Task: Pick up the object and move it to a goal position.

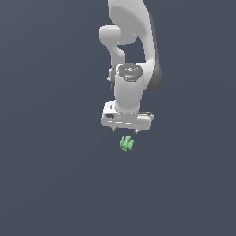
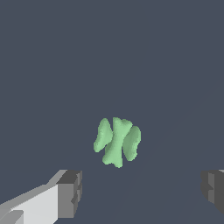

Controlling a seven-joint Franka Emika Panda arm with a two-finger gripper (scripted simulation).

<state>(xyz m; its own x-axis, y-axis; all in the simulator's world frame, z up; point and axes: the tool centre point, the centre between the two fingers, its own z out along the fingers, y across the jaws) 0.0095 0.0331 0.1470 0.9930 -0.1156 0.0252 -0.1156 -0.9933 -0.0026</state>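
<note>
The object (image 1: 126, 143) is a tiny light-green, lobed, knobbly piece lying on the dark grey floor. In the exterior view it sits just below the white gripper (image 1: 124, 131), a little apart from its fingertips. In the wrist view the object (image 2: 117, 141) lies ahead of the gap between the two grey fingertip pads (image 2: 70, 193), and touches neither. The gripper (image 2: 141, 191) is open wide and empty. The fingers are mostly hidden behind the hand in the exterior view.
The white arm (image 1: 131, 55) rises from the hand toward the top of the exterior view. A uniform dark grey floor (image 1: 50, 175) lies all around, with no other objects or goal marker in view.
</note>
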